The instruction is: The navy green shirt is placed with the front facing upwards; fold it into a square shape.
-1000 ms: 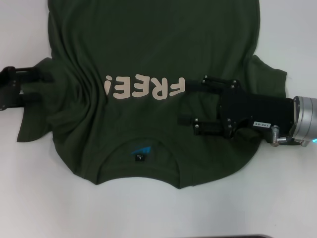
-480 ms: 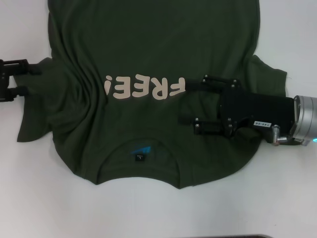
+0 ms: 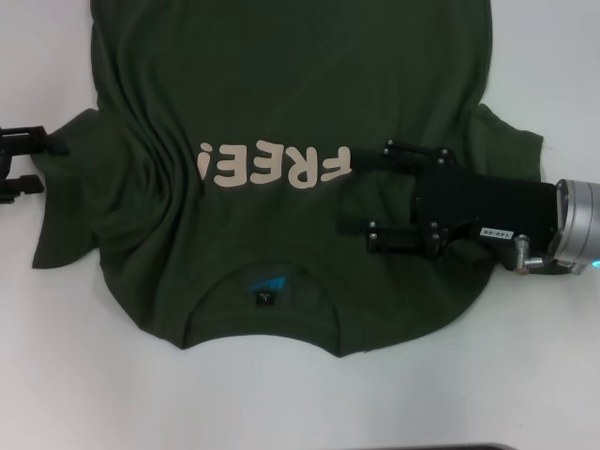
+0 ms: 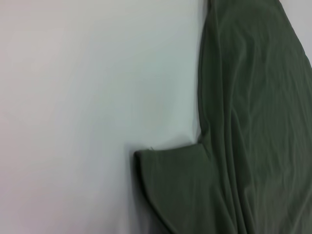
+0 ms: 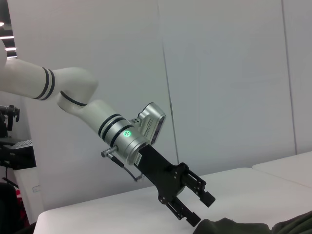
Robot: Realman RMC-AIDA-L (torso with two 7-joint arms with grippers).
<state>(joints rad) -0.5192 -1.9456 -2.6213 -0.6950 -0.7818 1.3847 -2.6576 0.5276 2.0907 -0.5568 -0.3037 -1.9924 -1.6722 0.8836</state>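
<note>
The navy green shirt (image 3: 281, 84) lies spread on the white table (image 3: 281, 403), front up, with cream "FREE!" lettering (image 3: 274, 167) and the collar with its blue label (image 3: 266, 286) nearest me. My right gripper (image 3: 358, 192) rests open over the chest, just right of the lettering, one finger on each side of bare cloth. At the far left edge my left gripper (image 3: 39, 161) is open beside the left sleeve (image 3: 70, 216), holding nothing. The right wrist view shows the left gripper (image 5: 201, 209) from afar, just clear of the shirt (image 5: 229, 226). In the left wrist view are the sleeve (image 4: 180, 190) and the shirt's side (image 4: 253, 122).
Bare white table (image 4: 73, 97) lies left of the shirt and along the near edge. The shirt's body is wrinkled near the left sleeve. A dark strip (image 3: 450, 447) marks the table's near edge.
My left gripper has drawn back to the left, off the left sleeve, which stays on the table. The right gripper and the shirt have not moved.
</note>
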